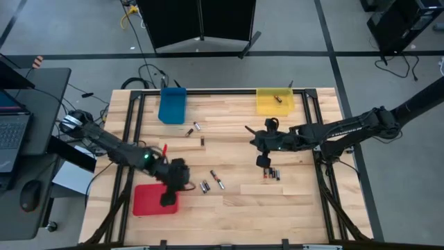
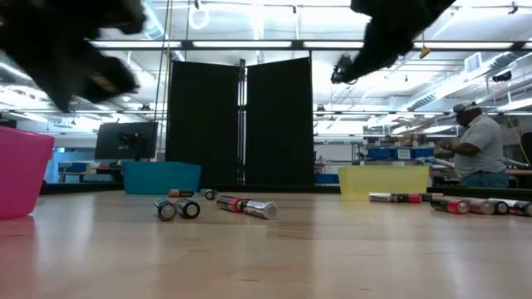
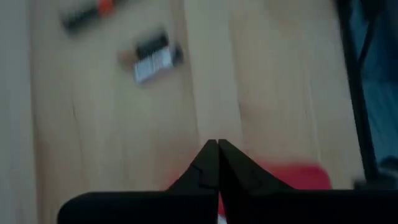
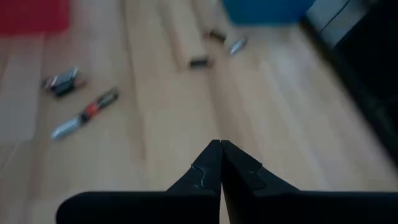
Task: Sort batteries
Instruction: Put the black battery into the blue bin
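The left gripper (image 1: 168, 199) hangs over the inner edge of the red tray (image 1: 147, 200), its two fingers pressed tip to tip with nothing between them, as the left wrist view shows plainly (image 3: 217, 148). Just beyond its fingertips, toward the middle of the wooden table (image 1: 291, 208), lies a pair of batteries (image 1: 205, 186) side by side, and a little farther on two slim cells (image 1: 218, 180) end to end, one with an orange-red band. The right gripper (image 1: 263, 162) hovers above the table's right half, its fingers likewise closed together and empty (image 4: 219, 145). Right beside it, on the side toward the table's near edge, a small cluster of batteries (image 1: 271, 173) rests on the wood; in the low view these show as a row of red-and-silver cells (image 2: 465, 204). Well ahead of the right gripper, toward the far edge, stands the yellow tray (image 1: 275, 101) with one dark cell (image 1: 277, 98) inside it. The blue tray (image 1: 172, 105) sits at the far edge on the left arm's side, and near it three small cells (image 1: 195, 129) lie loose on the table, well apart from either gripper. A person (image 2: 478, 148) stands in the room behind the table.
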Action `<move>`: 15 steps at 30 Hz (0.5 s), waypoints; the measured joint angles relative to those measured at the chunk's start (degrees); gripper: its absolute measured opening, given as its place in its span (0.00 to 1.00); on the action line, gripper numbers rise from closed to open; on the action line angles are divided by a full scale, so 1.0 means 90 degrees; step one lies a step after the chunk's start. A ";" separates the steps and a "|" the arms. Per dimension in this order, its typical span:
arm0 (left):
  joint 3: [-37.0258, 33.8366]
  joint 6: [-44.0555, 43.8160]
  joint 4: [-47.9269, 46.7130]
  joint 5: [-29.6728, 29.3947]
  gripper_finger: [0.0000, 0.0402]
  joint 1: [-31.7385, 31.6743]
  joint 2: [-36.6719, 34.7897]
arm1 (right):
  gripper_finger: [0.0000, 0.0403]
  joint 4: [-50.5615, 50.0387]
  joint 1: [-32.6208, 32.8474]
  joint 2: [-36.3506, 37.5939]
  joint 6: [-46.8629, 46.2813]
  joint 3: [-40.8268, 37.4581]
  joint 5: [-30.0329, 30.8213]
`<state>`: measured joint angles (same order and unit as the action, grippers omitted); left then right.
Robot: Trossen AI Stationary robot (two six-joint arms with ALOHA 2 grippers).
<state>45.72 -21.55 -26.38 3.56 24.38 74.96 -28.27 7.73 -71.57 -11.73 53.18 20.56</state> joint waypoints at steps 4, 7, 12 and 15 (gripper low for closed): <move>-0.0554 0.0884 0.1544 0.0480 0.01 -0.0725 0.0000 | 0.06 -0.0751 0.0079 0.0000 -0.0468 0.0027 -0.0456; -0.0945 0.1278 0.2666 0.0761 0.01 -0.1176 0.0000 | 0.08 -0.1365 0.0196 0.0000 -0.0866 0.0027 -0.0675; -0.1421 0.1666 0.4237 0.1021 0.01 -0.1685 0.0000 | 0.17 -0.2228 0.0553 -0.0001 -0.1503 0.0027 -0.0926; -0.1582 0.1767 0.4812 0.1079 0.01 -0.1837 0.0000 | 0.27 -0.2521 0.0795 -0.0062 -0.1793 0.0032 -0.1150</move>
<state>31.49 -5.64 16.93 13.27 7.85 74.96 -50.96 14.89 -72.12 -27.87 53.47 10.21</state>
